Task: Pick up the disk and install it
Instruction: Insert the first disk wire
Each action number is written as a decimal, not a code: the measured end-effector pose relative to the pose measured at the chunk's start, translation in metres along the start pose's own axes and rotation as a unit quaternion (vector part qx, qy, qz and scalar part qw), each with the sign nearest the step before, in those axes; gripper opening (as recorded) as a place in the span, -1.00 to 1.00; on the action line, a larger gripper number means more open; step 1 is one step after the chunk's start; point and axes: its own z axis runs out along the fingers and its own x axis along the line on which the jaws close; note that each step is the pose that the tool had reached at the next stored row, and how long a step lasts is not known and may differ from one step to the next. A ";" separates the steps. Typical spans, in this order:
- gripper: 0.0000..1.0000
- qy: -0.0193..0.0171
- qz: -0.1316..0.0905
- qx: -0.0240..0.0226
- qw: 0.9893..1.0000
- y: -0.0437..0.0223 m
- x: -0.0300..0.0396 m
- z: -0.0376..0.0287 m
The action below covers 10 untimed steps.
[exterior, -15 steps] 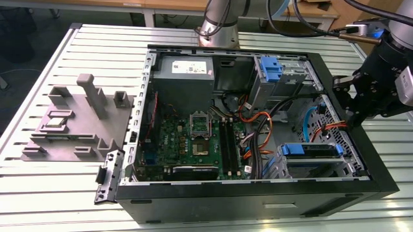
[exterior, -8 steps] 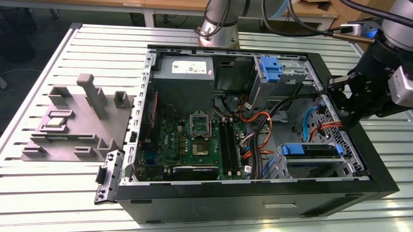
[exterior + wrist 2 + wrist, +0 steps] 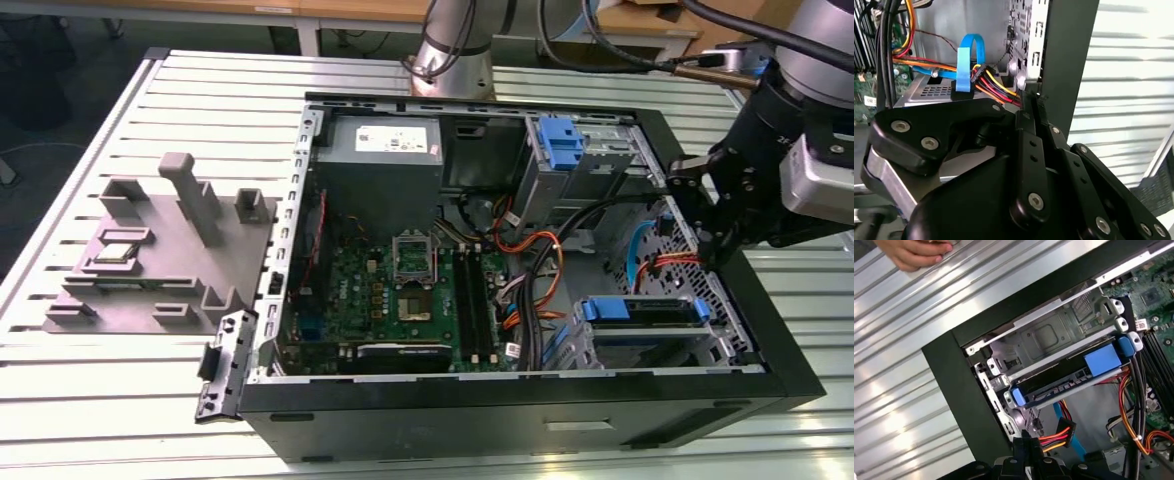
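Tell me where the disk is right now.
In the exterior view, the disk lies in the drive bay at the near corner of the computer case on the exterior view's right, beside the orange cables.

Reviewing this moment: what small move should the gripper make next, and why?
Probably lift straight up: the disk already sits in its bay, and the nearly shut gripper seems to hold the power cables.

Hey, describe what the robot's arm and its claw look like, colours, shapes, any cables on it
The arm is a silver-grey metal tube. Its wrist end carries a grey and black housing, with black cables running to it. The claw is matte black, built from flat linkage bars joined by round silver screws; its narrow fingers taper to slim tips.
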 end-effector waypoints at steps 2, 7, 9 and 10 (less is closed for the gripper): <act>-0.67 0.001 0.018 -0.003 1.000 0.0000 0.0000 0.0003; -0.67 0.005 0.063 -0.010 0.998 0.0001 -0.0002 0.0009; -0.67 0.006 0.081 -0.012 0.997 0.0001 -0.0002 0.0013; -0.67 0.007 0.089 -0.014 0.996 0.0001 -0.0003 0.0013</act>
